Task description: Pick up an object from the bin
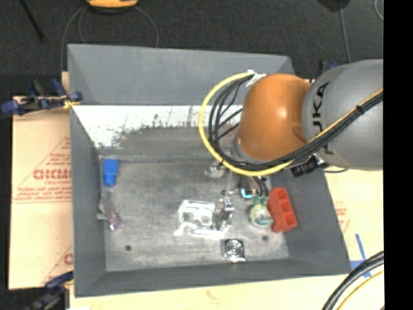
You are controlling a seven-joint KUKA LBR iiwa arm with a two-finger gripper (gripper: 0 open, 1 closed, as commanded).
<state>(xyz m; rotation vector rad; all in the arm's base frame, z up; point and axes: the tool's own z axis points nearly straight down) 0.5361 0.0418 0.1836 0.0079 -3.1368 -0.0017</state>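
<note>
The claw (224, 213) hangs low in the grey bin (87, 192), at the right edge of a clear crumpled plastic piece (193, 216) lying mid-floor towards the front. I cannot tell whether the claw is open or closed. Just to its right are a green-and-white round thing (260, 216) and a red block (282, 209). A shiny metal piece (233, 249) lies in front. A blue block (110, 172) sits well apart, far left.

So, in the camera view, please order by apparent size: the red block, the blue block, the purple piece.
1. red block
2. blue block and purple piece, which look about alike; I would not rank them.
</note>
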